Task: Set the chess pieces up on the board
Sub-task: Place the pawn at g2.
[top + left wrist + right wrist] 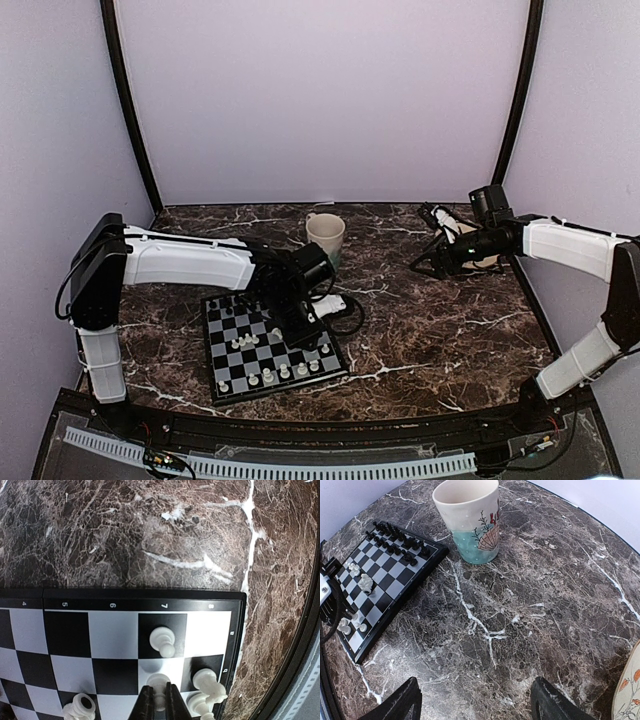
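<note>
The chess pieces (268,376) stand partly arranged on the board (232,365), which lies on the dark marble worktop (440,330) in front of the left arm. White figures sit in the near rows, and black figures (400,537) line the far edge. The left claw (159,702) hangs low over the board's corner by column 8, its fingers (145,705) pressed in on a white pawn (158,682) that stands on a light square. Another white piece (162,641) stands just beside it. The right claw (475,707) hovers spread wide over the worktop, well apart from the board. A mug (470,520) stands near the board's far corner.
</note>
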Motion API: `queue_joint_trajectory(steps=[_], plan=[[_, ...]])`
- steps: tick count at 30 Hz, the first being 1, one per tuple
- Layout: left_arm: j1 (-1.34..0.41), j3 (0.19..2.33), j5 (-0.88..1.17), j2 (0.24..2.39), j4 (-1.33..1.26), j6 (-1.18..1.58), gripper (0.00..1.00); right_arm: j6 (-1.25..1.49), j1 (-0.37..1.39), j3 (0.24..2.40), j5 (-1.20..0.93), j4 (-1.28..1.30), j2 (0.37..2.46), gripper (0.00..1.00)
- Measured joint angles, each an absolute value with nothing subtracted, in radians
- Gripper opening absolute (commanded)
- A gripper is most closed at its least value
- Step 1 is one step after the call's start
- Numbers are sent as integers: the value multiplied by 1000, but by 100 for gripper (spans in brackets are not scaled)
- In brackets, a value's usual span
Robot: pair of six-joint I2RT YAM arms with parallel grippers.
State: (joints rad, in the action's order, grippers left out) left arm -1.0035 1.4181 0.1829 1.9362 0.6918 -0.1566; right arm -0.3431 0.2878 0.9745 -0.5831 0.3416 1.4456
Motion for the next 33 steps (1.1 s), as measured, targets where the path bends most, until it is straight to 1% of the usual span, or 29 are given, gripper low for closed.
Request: queue_joint_trajectory(steps=[21,33], plan=[[-1007,1418,191,1957,698,-165,9,-343,288,975,-584,344,1452,74],[-1008,1418,188,1964,698,-170,22,-343,288,975,-585,344,1456,74]])
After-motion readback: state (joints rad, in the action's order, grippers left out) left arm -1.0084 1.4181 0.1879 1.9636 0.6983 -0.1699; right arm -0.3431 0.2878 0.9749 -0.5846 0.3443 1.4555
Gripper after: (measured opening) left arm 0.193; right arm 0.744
